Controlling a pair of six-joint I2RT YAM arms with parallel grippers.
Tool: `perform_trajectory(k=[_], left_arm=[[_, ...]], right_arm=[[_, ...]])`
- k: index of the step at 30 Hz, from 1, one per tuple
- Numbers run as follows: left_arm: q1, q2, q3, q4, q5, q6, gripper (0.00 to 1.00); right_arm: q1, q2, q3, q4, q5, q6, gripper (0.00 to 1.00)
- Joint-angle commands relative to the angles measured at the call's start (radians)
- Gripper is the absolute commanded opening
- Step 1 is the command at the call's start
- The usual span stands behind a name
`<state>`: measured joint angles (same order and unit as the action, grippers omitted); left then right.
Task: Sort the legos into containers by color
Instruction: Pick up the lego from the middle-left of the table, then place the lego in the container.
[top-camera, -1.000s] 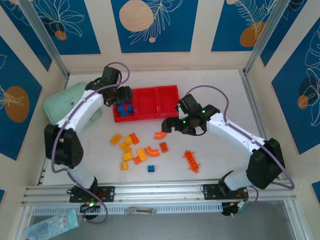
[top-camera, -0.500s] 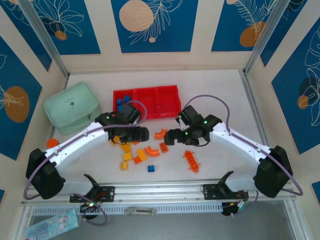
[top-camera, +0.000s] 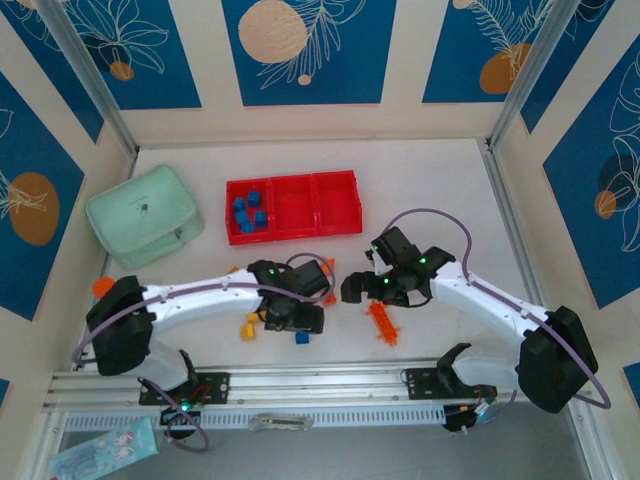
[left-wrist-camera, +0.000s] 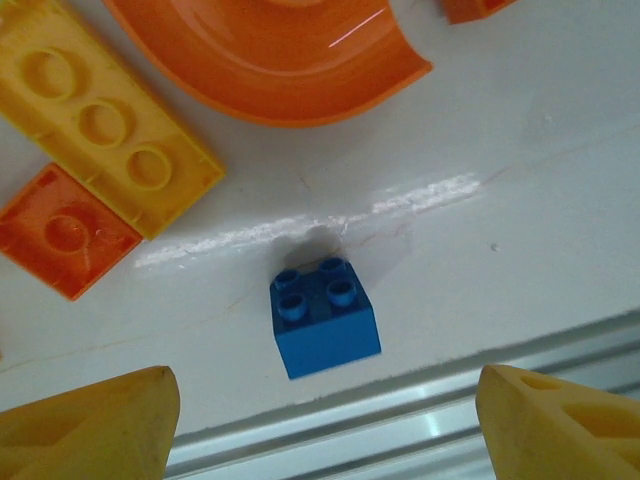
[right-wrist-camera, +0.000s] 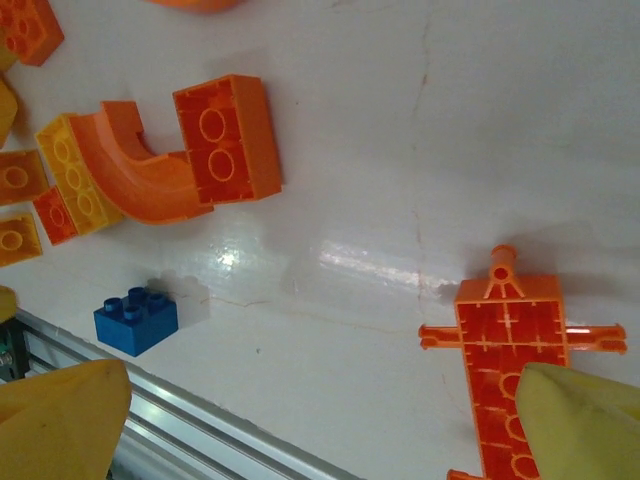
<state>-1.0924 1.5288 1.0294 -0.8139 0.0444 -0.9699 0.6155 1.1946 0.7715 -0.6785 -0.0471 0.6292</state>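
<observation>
A single blue lego (left-wrist-camera: 325, 318) lies studs-up near the table's front rail, and my left gripper (left-wrist-camera: 325, 430) hangs open just above it, one yellow fingertip (left-wrist-camera: 90, 425) on each side. The same blue lego (top-camera: 301, 337) sits just below the left gripper (top-camera: 297, 322). Orange and yellow legos (left-wrist-camera: 100, 130) lie beside it, one of them a curved piece (left-wrist-camera: 270, 50). My right gripper (right-wrist-camera: 320, 420) is open and holds nothing, with the long orange studded lego (right-wrist-camera: 510, 370) by its right finger. The red tray (top-camera: 292, 232) has several blue legos (top-camera: 250, 212) in its left compartment.
A pale mint-green case (top-camera: 145, 215) stands at the left, and a small round orange cap (top-camera: 103, 287) lies in front of it. The aluminium front rail (top-camera: 320, 382) runs just beyond the blue lego. My left arm lies across the pile of orange and yellow legos.
My left arm swung from the tray's left compartment down to the front of the table over the lone blue lego. The right gripper drifted a little toward the front right.
</observation>
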Motion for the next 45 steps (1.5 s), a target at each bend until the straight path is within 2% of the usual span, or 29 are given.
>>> perform_trajectory(k=[1, 8, 18, 27, 32, 35, 38, 45], left_arm=[[-0.021, 0.056, 0.011, 0.002, -0.01, -0.029, 0.78], [-0.029, 0.134, -0.005, 0.052, 0.009, -0.043, 0.73], [-0.041, 0.174, -0.019, 0.073, 0.012, -0.054, 0.52], [-0.039, 0.124, 0.004, 0.02, -0.036, -0.055, 0.33], [-0.017, 0.057, 0.055, -0.065, -0.09, -0.023, 0.31], [0.032, -0.01, 0.094, -0.127, -0.141, 0.019, 0.31], [0.125, -0.087, 0.113, -0.175, -0.185, 0.079, 0.31], [0.428, -0.166, 0.19, -0.169, -0.236, 0.287, 0.31]], right_arm=[[-0.025, -0.039, -0.016, 0.017, -0.04, 0.009, 0.99], [-0.089, -0.067, -0.056, 0.044, -0.089, 0.015, 0.99], [-0.099, -0.047, -0.049, 0.053, -0.095, 0.004, 0.99], [-0.088, -0.036, -0.025, 0.047, -0.093, -0.005, 0.99], [-0.067, -0.037, 0.013, 0.029, -0.087, -0.008, 0.99], [-0.038, -0.036, 0.041, 0.027, -0.073, 0.0, 0.99], [-0.014, -0.028, 0.07, 0.039, -0.07, 0.016, 0.99], [0.051, 0.034, 0.142, 0.071, -0.046, 0.046, 0.99]])
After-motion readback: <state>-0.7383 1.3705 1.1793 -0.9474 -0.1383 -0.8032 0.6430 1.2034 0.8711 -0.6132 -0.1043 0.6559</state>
